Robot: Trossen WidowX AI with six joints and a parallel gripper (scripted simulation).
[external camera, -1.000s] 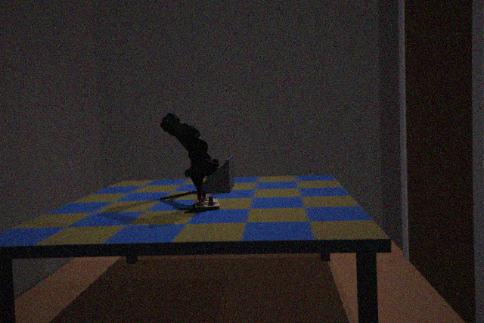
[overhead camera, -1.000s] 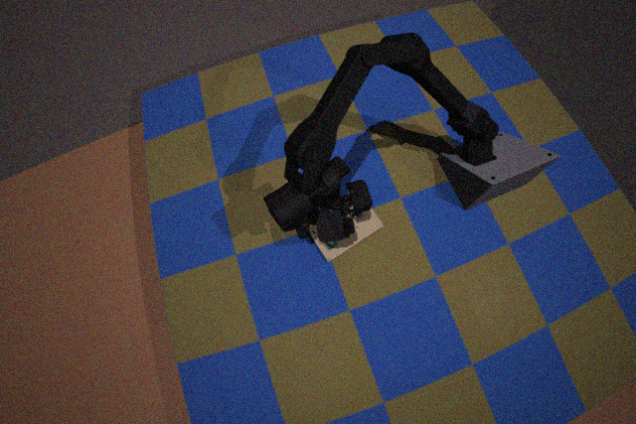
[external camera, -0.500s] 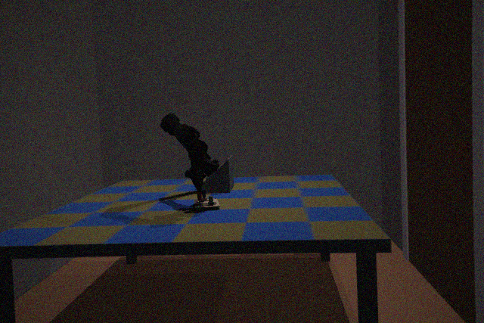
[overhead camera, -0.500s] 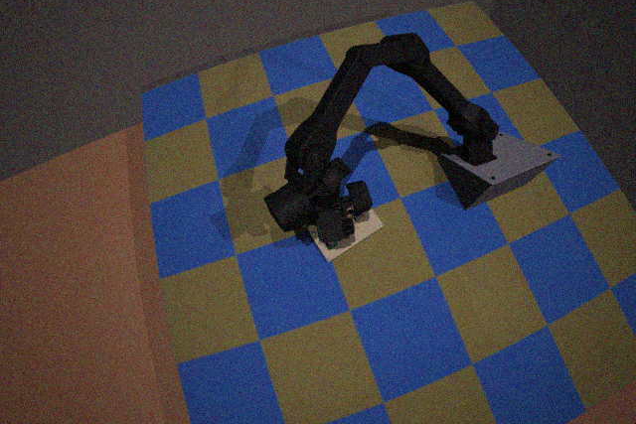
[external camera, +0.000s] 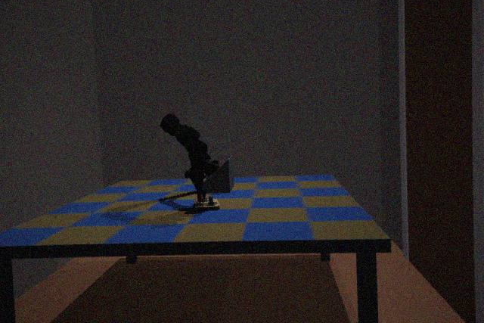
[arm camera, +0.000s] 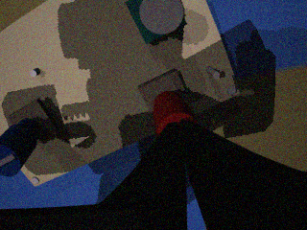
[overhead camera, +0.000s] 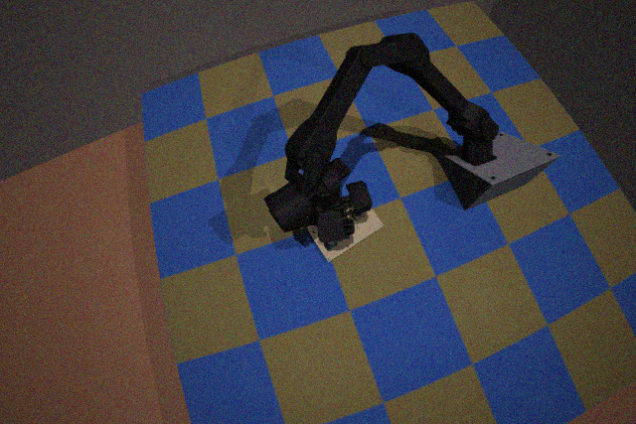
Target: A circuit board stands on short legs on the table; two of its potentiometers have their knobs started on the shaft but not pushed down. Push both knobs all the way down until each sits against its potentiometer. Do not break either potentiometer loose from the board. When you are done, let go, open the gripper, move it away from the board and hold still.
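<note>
The circuit board (overhead camera: 371, 228) (external camera: 212, 205) (arm camera: 45, 45) is a pale plate on the table, partly under the arm. A red knob (arm camera: 169, 106) stands at a grey square potentiometer (arm camera: 160, 84) near the board's edge. My gripper (external camera: 200, 191) (arm camera: 179, 132) is shut and empty, its fingertips together at the top of the red knob and seeming to touch it. A blue knob (arm camera: 18, 140) with a pale line on top stands at the other potentiometer (arm camera: 29, 111), at the left of the wrist view. Whether either knob sits against its potentiometer I cannot tell.
A round grey part on a green base (arm camera: 161, 14) stands on the board beyond the red knob. Small pale pins (arm camera: 35, 72) rise from the board. The arm's grey wedge-shaped base (overhead camera: 513, 160) (external camera: 223, 179) stands on the blue and yellow checked table (overhead camera: 303, 291).
</note>
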